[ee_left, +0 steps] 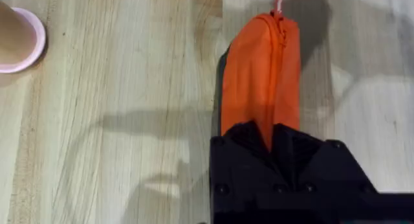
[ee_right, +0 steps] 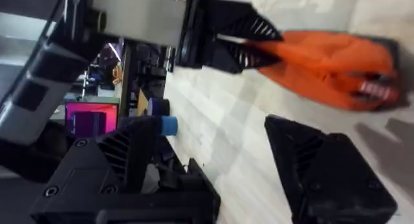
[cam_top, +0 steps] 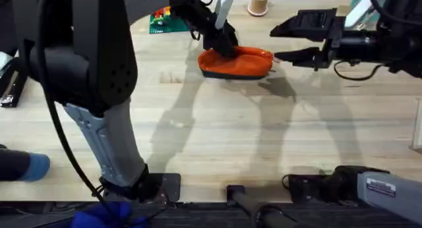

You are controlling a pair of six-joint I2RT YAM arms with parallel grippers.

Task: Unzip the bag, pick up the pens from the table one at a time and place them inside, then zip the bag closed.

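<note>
1. The bag (cam_top: 236,62) is held above the tabletop (cam_top: 217,142), its near end clamped in the left claw (cam_top: 226,45).
2. Right claw (cam_top: 298,39) hovers just beside its far end, fingers apart.
3. Risk: that pinch slipping, so the bag slides when the zipper's tugged.

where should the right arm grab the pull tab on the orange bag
Pinch the small pull tab at the bag's free end, coming in from the right side. The left tool already clamps the opposite end, and the open right tool faces the tab end.
</note>
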